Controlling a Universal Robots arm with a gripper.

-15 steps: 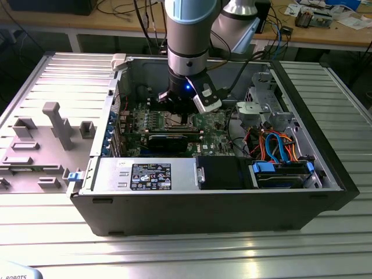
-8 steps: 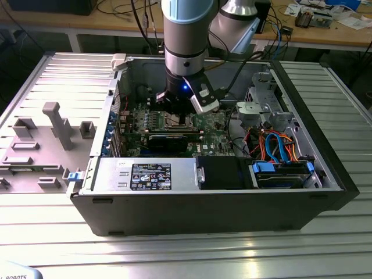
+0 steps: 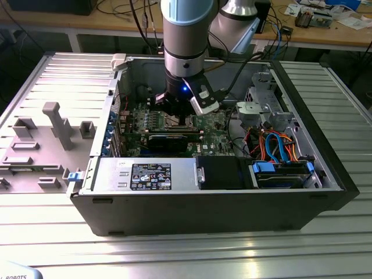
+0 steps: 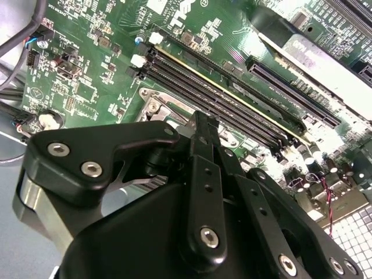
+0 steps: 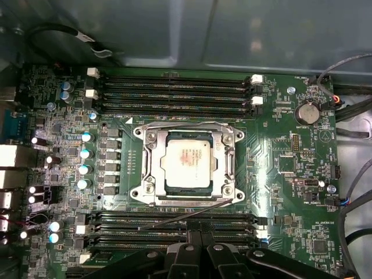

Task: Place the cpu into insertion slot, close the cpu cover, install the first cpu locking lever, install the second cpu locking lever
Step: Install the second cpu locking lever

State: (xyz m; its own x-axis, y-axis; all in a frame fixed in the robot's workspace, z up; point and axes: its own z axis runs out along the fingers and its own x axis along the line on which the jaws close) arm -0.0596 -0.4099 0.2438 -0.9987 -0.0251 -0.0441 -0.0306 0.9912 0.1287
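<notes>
In the first wrist view the cpu (image 5: 189,163), a silvery square chip, lies in the insertion slot (image 5: 144,196) at the middle of the green board. The cpu cover (image 5: 152,168) lies flat around it. A thin locking lever (image 5: 180,216) slants away from the socket's edge across the nearby memory slots. My gripper (image 5: 197,233) hangs just past that lever with its black fingers pressed together, and I cannot tell whether they touch it. In the exterior view the gripper (image 3: 181,119) is low inside the open computer case, over the socket. The second wrist view has the gripper (image 4: 200,121) beside a socket corner (image 4: 156,107).
Long black memory slots (image 5: 174,87) run on both sides of the socket. The case walls (image 3: 203,203) enclose the board, with a silver power unit (image 3: 151,174) in front and a drive bay with blue and orange cables (image 3: 279,148) on the exterior view's right. A grey fixture (image 3: 52,125) stands outside.
</notes>
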